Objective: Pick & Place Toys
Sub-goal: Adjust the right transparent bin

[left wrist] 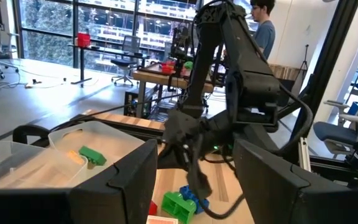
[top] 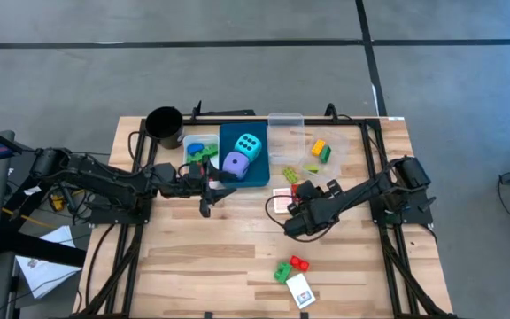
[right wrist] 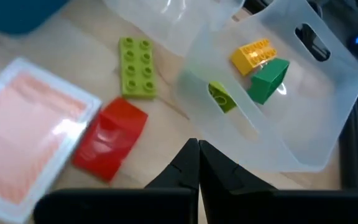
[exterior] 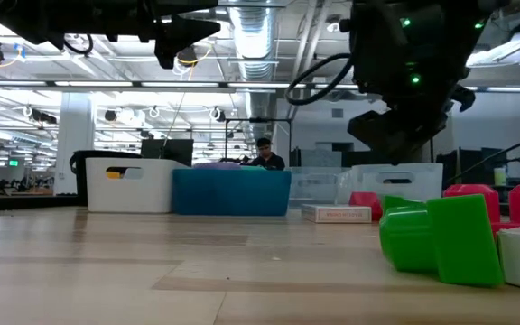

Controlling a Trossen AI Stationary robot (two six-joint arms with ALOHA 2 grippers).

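A red brick (right wrist: 110, 146), a pink-patterned card (right wrist: 30, 143) and a lime brick (right wrist: 137, 67) lie flat on the table in front of the clear bin (right wrist: 278, 124). That bin holds a yellow brick (right wrist: 253, 55) and a green brick (right wrist: 269, 79). My right gripper (right wrist: 197, 155) is shut with nothing in it. It slants down over the table between the red brick and the bin wall, also seen from above (top: 295, 211). My left gripper (left wrist: 194, 186) hangs level and open near the blue bin (top: 242, 155), which holds a cyan die (top: 249, 144) and a purple die (top: 235, 162).
A white bin (top: 197, 151) with blue and green bricks and a black cup (top: 164, 124) stand at the far left. Near the front edge lie a green brick (exterior: 441, 239), a red brick (top: 298, 263) and a small card (top: 299, 289). A person stands beyond the table.
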